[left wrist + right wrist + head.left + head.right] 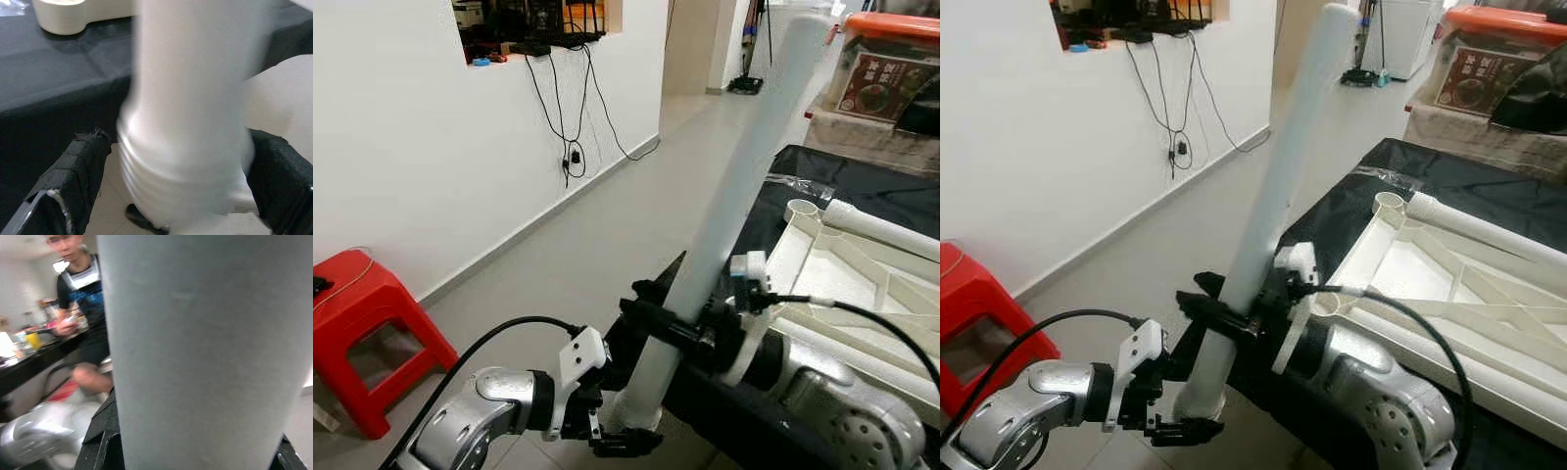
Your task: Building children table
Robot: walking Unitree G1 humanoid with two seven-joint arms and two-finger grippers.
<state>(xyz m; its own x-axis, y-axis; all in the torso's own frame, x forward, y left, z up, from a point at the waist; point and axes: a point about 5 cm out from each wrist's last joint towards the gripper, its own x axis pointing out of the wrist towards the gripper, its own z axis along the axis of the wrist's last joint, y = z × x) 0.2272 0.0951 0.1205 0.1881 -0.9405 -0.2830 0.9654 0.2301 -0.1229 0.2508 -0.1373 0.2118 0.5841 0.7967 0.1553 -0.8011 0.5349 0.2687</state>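
A long white table leg point(744, 186) is held tilted, its top leaning up to the right. My right gripper point(654, 321) is shut on its lower part; the right wrist view has the leg point(205, 347) close up. My left gripper point(625, 436) sits at the leg's bottom, open. Its fingers point(80, 171) straddle the ribbed threaded end point(181, 181), with a small gap on one side. The white tabletop point(847, 284) lies upside down on a black cloth point(862, 181) to the right. An empty round socket point(801, 209) marks its far left corner, beside another leg point(881, 230) that lies across it.
A red stool point(357, 323) stands at the left by the white wall, where black cables point(570, 147) hang. A box with an orange lid point(891, 54) sits at the back right. Open floor runs down the middle. A person point(80, 308) sits behind me.
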